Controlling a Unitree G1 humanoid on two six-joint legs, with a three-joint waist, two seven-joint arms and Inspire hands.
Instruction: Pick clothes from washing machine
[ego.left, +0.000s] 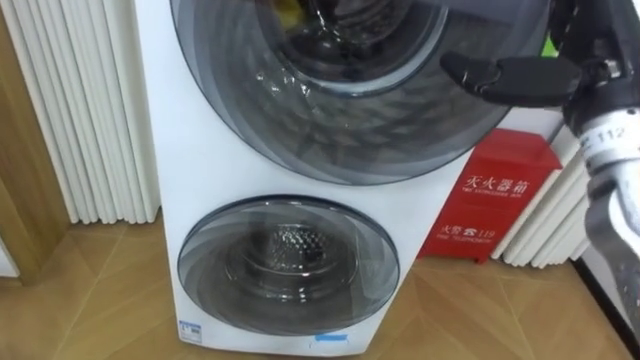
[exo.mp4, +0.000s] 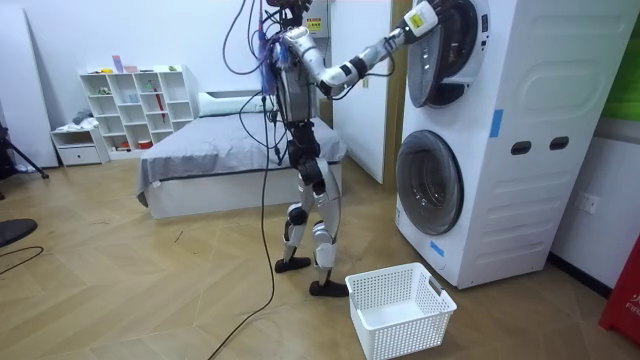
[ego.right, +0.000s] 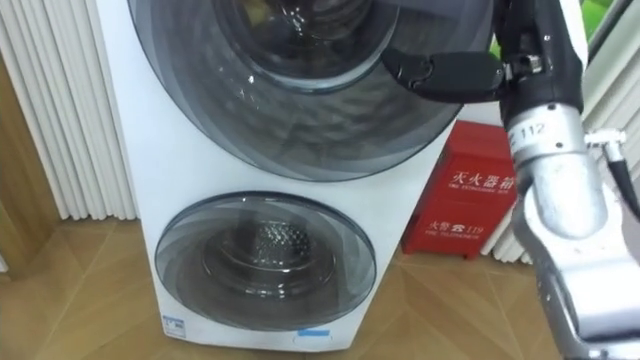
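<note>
The right hand (ego.left: 510, 78) lies against the lower right rim of the upper door (ego.left: 330, 140), a black part of it jutting across the grey ring towards the glass. Whether its grasp is open or closed cannot be told. Behind the glass, up and to the left of the hand, a small yellow patch (ego.left: 286, 12) shows in the drum, too little to say it is clothing. Below the hand is the lower door (ego.left: 288, 265), shut in the white washing machine (ego.left: 160, 150). Low beside the machine, on the hand's side, stands a red box (ego.left: 492, 195). In the room view the robot stands facing the machine, right arm raised, a white basket (exo.mp4: 400, 338) on the floor beside its feet.
</note>
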